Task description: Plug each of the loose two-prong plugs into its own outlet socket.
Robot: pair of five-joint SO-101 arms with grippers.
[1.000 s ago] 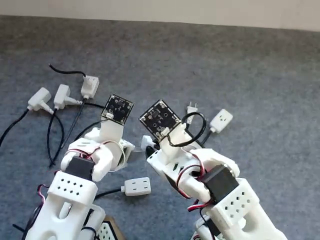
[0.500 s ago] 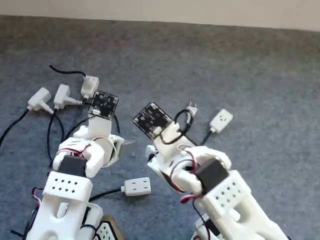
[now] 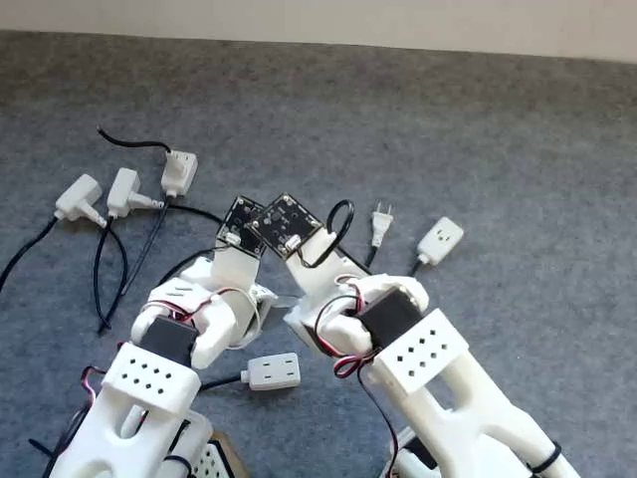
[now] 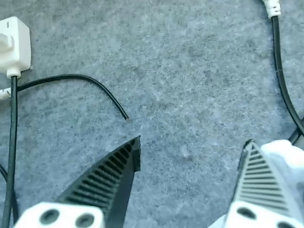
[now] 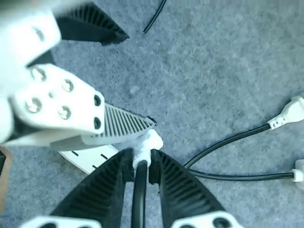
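My right gripper (image 5: 141, 154) is shut on a white two-prong plug (image 5: 151, 140), whose black cable runs back between the fingers. Just past the plug lies a white outlet socket (image 5: 85, 160), partly under the left gripper's ribbed finger (image 5: 124, 124). My left gripper (image 4: 192, 147) hangs open over bare grey carpet with nothing between its fingers. A white plug (image 4: 14, 45) and a loose black cable end (image 4: 124, 115) lie beyond it. In the high view the two wrists meet mid-table, hiding both grippers.
A loose plug (image 3: 378, 221) and a white socket (image 3: 441, 240) lie to the right of the arms. Another socket (image 3: 272, 371) sits between the arm bases. Three white plug bodies (image 3: 124, 191) with black cables lie at the left.
The right arm has swung left until its wrist meets the left one. The left wrist swung out left, then came back right.
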